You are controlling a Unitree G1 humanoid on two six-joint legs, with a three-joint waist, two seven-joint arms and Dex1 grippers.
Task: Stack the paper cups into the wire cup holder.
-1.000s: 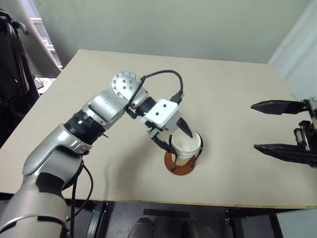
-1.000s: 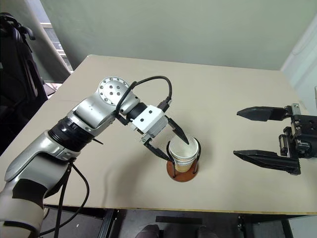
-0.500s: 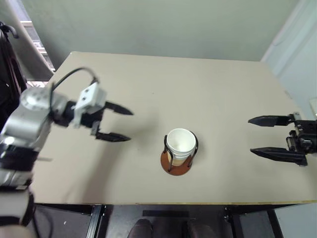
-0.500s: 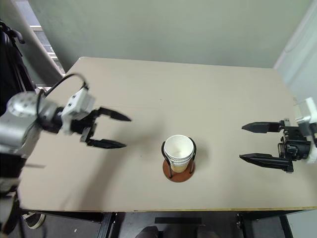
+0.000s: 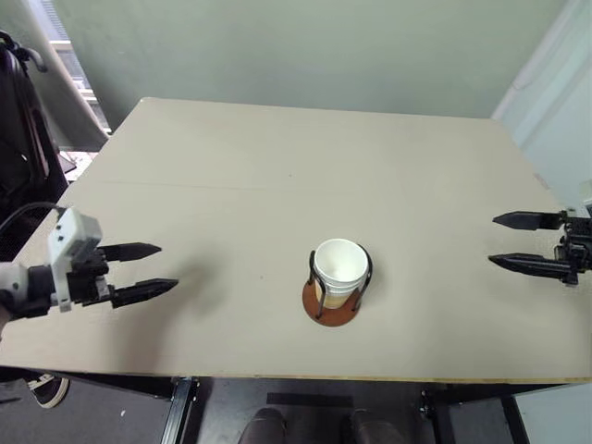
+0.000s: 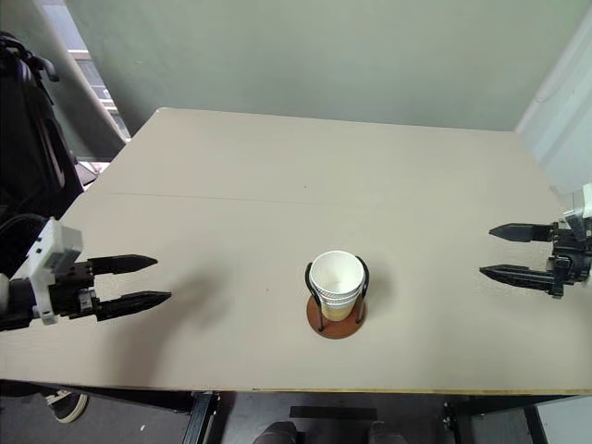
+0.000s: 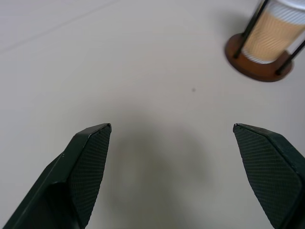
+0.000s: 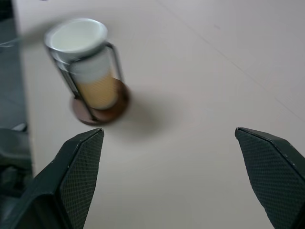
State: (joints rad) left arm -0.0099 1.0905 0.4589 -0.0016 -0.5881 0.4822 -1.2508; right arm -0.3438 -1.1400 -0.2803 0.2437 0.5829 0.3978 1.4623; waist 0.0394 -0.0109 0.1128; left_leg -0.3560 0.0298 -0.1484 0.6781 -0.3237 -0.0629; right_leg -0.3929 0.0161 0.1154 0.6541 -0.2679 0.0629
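- Left gripper (image 5: 157, 268) hangs over the worktop's (image 5: 277, 166) left edge, its two black fingers spread wide with bare surface between them, pointing toward the middle.
- Right gripper (image 5: 513, 242) hangs over the right edge, fingers likewise spread and holding nothing, pointing inward toward the left one.
- Midway between the two grippers, near the front edge of the worktop, stands the wire cup holder (image 5: 331, 313): a round reddish-brown disc with thin black wire loops rising from it.
- Nested paper cups (image 5: 339, 270) sit upright inside the holder's loops, one in another, with the top cup's white rim and white inside facing up.
- In the right wrist view, white rims stack above a pale yellow-tan wall; how many cups are nested cannot be told.
- Both grippers are well apart from the holder and touch neither it nor the cups.
- Beige worktop surface stretches plain around the holder, with a faint straight line running across it behind the cups.
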